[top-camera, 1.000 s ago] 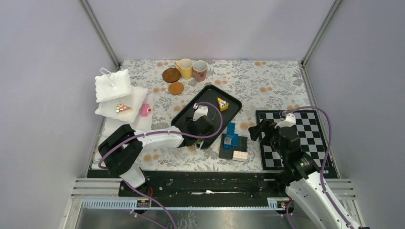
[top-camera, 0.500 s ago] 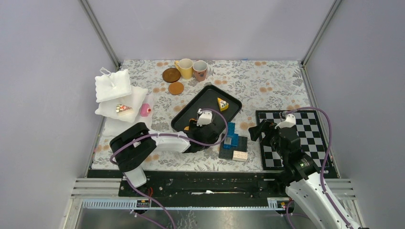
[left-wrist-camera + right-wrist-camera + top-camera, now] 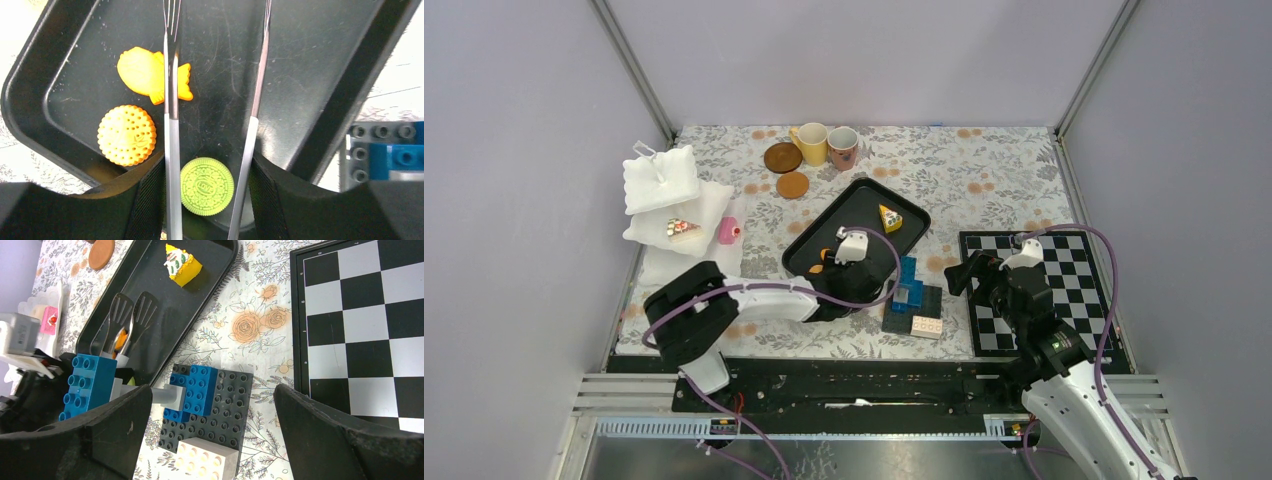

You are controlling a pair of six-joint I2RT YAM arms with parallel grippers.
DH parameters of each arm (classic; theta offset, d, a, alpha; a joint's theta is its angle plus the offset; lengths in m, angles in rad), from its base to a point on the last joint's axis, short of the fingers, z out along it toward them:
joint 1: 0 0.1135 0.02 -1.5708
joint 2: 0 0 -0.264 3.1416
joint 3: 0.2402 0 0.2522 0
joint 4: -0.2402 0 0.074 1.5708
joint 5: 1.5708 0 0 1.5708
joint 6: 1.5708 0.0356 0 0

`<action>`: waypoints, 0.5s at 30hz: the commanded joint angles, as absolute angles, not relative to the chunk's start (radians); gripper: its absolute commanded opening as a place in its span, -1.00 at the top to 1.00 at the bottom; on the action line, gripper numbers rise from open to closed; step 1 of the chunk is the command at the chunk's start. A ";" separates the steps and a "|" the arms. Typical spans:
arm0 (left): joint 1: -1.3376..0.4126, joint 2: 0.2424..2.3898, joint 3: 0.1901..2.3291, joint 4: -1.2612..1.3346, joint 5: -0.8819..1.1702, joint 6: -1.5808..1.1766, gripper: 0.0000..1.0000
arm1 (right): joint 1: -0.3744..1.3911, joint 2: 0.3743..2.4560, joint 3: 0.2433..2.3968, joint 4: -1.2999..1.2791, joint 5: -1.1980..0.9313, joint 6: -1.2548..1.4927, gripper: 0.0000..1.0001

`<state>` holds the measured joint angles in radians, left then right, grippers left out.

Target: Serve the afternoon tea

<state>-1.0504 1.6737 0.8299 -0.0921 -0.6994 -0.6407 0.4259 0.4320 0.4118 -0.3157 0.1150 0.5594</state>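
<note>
The tongs (image 3: pixel 170 100) are clenched in the left tool (image 3: pixel 207 192), with their arms spread over the black tray (image 3: pixel 345 75). A green cookie (image 3: pixel 207 186) is seen between the arms. A round orange cookie (image 3: pixel 126 135) lies beside it, and an orange fish (image 3: pixel 145 72) is crossed by one arm. A cake slice (image 3: pixel 890 217) sits at the tray's far end. The yellow mug (image 3: pixel 811 143), patterned mug (image 3: pixel 843 147) and coasters (image 3: pixel 782 157) are grouped far back on the surface (image 3: pixel 984 170). The right tool (image 3: pixel 210 420) is released, near the bricks (image 3: pixel 202 385).

The left arm (image 3: pixel 759 296) and right arm (image 3: pixel 1079 400) have white link shells, black joints, and looping purple cables (image 3: pixel 1069 226).
</note>
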 commanded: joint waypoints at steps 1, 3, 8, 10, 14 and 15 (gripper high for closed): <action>-1.050 1.570 0.914 -0.148 -0.645 -0.633 -0.12 | 0.433 0.434 0.410 -0.285 0.130 0.562 -0.97; -1.035 1.553 0.948 -0.176 -0.578 -0.617 -0.11 | 0.433 0.433 0.410 -0.285 0.132 0.562 -0.97; -0.957 1.512 1.006 -0.214 -0.372 -0.627 -0.12 | 0.433 0.427 0.410 -0.286 0.132 0.564 -0.97; -0.931 1.517 1.040 -0.234 -0.322 -0.648 -0.12 | 0.433 0.426 0.408 -0.286 0.130 0.564 -0.97; -0.897 1.566 1.138 -0.297 -0.296 -0.720 -0.13 | 0.433 0.427 0.407 -0.285 0.130 0.564 -0.97; -0.893 1.589 1.162 -0.305 -0.290 -0.737 -0.14 | 0.433 0.427 0.408 -0.285 0.129 0.564 -0.97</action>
